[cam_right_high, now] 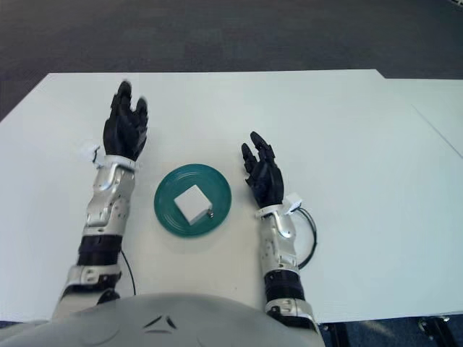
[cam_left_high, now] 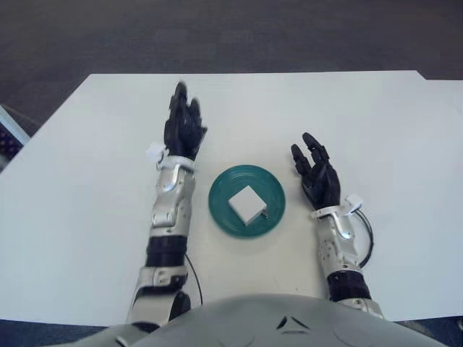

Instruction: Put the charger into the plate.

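- Charger [cam_left_high: 247, 203]: a white, square block lay near the middle of the frame, inside the plate, turned so its corners pointed up and down the picture; a small dark bit showed at its lower right edge.
- Plate [cam_left_high: 221, 212]: a round, dark green dish sat flat on the white table [cam_left_high: 376, 123], between the two forearms, its rim apart from both.
- Left hand [cam_left_high: 182, 126]: it showed left of centre, above and left of the plate, fingers stretched out and pointing toward the top of the frame, holding nothing. Its silver forearm ran straight down toward the lower edge.
- Right hand [cam_left_high: 316, 172]: it showed just right of the plate, fingers loosely spread and pointing up and slightly left, holding nothing. A black cable [cam_left_high: 367, 242] looped beside its wrist.
- Dark carpeted floor [cam_left_high: 231, 32] filled the upper strip of the frame beyond the table.
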Controlling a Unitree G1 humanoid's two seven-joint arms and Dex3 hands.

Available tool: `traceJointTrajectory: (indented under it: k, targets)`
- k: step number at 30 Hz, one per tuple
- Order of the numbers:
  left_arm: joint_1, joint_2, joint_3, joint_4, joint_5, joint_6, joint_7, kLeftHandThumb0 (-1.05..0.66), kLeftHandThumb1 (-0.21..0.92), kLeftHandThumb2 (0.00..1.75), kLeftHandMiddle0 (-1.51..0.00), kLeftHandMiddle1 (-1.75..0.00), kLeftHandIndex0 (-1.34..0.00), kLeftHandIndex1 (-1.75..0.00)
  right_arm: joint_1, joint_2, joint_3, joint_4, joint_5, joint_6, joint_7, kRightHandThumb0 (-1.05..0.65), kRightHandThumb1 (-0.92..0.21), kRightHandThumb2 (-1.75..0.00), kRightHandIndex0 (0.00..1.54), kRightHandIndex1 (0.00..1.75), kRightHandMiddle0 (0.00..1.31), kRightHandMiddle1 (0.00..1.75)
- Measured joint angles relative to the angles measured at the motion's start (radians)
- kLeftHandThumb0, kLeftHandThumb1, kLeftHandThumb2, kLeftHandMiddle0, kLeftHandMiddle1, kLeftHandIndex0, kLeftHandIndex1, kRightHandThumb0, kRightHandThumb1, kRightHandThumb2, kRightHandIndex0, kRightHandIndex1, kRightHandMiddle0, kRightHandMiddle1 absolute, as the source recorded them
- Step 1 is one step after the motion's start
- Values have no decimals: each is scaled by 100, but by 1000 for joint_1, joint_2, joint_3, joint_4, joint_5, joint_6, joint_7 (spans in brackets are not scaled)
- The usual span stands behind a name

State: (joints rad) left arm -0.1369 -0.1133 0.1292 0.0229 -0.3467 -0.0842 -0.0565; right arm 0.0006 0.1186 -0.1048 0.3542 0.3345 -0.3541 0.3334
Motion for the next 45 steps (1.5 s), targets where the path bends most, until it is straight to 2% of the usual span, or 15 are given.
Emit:
traceJointTrajectory:
  k: [3, 5, 9, 13, 19, 29, 40, 45]
  targets:
    - [43, 5, 14, 32, -23, -3, -38, -105, 92, 90, 0, 0, 0, 0, 2, 0, -5, 6, 0, -3, -6, -91, -92, -92, 15, 0, 0, 56]
    - [56, 18, 23, 77, -50, -22, -110, -105, 92, 92, 0, 0, 0, 0, 1, 0, -5, 10, 0, -4, -5, -91, -92, -92, 15, 0, 0, 56]
    - [61, 44, 27, 170, -81, -67, -248, -105, 92, 95, 0, 0, 0, 0, -4, 0, -5, 14, 3, -4, 2, -91, -92, -93, 16, 1, 0, 57]
    - [60, 52, 17, 254, -53, -137, -312, -105, 92, 98, 0, 0, 0, 0, -11, 0, -7, 18, 8, -1, 9, -91, -92, -93, 17, 1, 0, 58]
    - [70, 52, -20, 338, 59, -226, -305, -105, 92, 100, 0, 0, 0, 0, -16, 0, -9, 25, 9, -1, 11, -90, -92, -94, 19, 1, 1, 60]
    - [61, 66, -21, 443, 149, -413, -289, -105, 92, 96, 0, 0, 0, 0, -26, -1, -17, 40, 3, -5, 3, -92, -92, -96, 20, 1, 0, 61]
    - [50, 72, -20, 495, 174, -443, -273, -105, 92, 101, 0, 0, 0, 0, -28, -2, -16, 41, -7, -21, 3, -95, -92, -94, 18, 0, 0, 59]
    - [35, 69, -3, 530, 129, -484, -335, -105, 92, 103, 0, 0, 0, 0, -29, -3, -16, 41, -10, -17, -1, -95, -92, -92, 17, 0, 0, 60]
